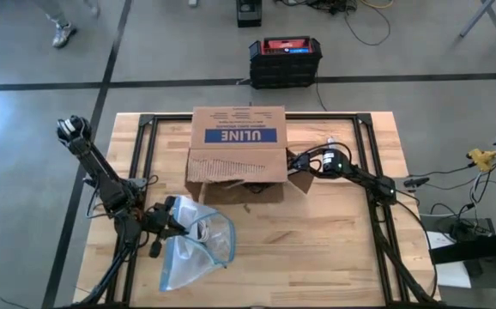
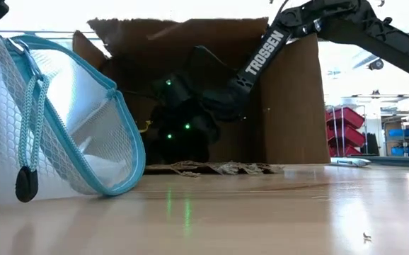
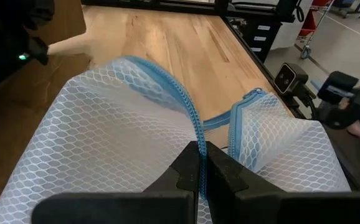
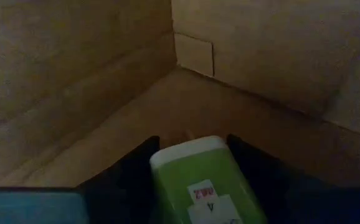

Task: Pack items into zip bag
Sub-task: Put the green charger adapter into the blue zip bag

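High view: we see the zip bag [image 1: 198, 245] lying near the table's [image 1: 317, 249] front-left corner, its blue-edged mouth spread toward the cardboard box [image 1: 238, 146] at the table's back-middle. The left gripper [image 1: 178, 225] sits at the bag's rim; the right arm reaches into the box's open front from the right.

Low view: we see the bag [image 2: 56, 120] standing open at the left, a cord with a dark pull hanging from it, and the right arm deep inside the box [image 2: 211, 92].

Left wrist view: we find the left gripper [image 3: 202, 177] pinched shut on the bag's zip edge [image 3: 189, 112].

Right wrist view: we see the right gripper [image 4: 195, 168] inside the box, its fingers [image 4: 127, 177] pressed against both sides of a green, white-capped item [image 4: 202, 177].
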Motion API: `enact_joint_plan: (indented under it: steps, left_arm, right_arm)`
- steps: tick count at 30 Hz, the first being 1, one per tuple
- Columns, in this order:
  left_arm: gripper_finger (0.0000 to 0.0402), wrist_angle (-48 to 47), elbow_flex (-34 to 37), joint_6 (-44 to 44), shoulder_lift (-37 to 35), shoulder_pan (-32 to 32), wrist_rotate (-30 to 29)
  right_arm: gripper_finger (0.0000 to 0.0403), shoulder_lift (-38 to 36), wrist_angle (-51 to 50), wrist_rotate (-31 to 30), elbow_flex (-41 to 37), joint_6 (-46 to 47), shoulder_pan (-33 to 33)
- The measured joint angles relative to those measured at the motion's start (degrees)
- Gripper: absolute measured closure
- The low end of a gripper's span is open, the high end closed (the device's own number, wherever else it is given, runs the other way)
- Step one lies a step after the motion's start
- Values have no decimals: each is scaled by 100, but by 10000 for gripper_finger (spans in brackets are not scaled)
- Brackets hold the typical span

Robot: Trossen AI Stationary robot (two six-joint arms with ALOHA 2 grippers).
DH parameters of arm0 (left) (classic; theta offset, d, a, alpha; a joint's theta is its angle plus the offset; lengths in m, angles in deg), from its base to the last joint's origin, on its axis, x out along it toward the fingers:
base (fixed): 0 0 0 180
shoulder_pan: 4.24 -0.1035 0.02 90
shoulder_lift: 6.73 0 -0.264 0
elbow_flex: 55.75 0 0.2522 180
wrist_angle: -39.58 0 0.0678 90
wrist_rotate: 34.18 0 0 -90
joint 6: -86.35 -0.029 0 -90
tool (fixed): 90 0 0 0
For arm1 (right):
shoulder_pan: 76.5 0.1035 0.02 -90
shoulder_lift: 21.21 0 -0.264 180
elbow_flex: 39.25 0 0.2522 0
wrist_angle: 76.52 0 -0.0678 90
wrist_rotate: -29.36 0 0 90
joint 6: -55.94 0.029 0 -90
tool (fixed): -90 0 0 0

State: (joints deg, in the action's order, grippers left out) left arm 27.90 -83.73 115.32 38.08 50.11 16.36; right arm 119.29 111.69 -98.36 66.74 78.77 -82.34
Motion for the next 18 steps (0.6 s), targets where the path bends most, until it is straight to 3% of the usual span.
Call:
enact_joint_plan:
  steps: [3, 18]
  left_arm:
    - [401, 3, 0, -30, -2, 0, -6]
    - [401, 326, 22, -93, 246, -2, -53]
  right_arm:
    - [278, -140, -366, 47, -4, -30, 159]
    - [278, -864, -1991, -711, -15, -16, 1088]
